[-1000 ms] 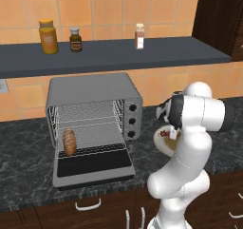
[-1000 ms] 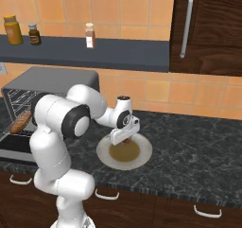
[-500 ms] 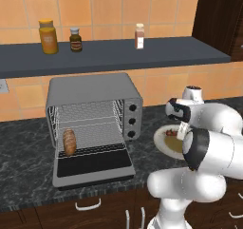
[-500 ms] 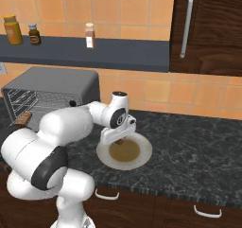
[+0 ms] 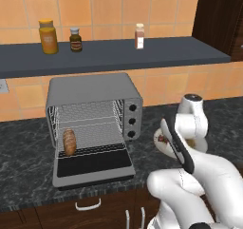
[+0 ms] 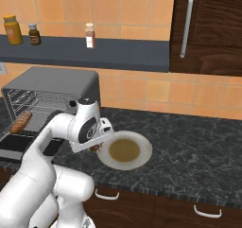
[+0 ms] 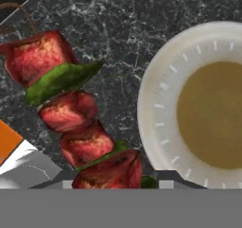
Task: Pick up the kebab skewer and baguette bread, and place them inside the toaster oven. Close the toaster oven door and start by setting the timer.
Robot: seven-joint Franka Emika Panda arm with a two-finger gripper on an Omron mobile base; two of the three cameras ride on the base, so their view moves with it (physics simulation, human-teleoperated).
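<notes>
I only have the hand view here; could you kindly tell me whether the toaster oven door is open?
Observer: Yes, the toaster oven door is dropped fully open, lying flat in front of the toaster oven.
Operator: Thank you. I can see the kebab skewer; where is the bread, please?
Observer: The baguette bread already lies on the wire rack inside, towards its left side.

Red-and-green kebab skewer [image 7: 75, 123], white plate [image 7: 160, 104] with tan centre, golden-brown baguette bread [image 5: 70, 141], black-marbled counter [image 7: 118, 42].
</notes>
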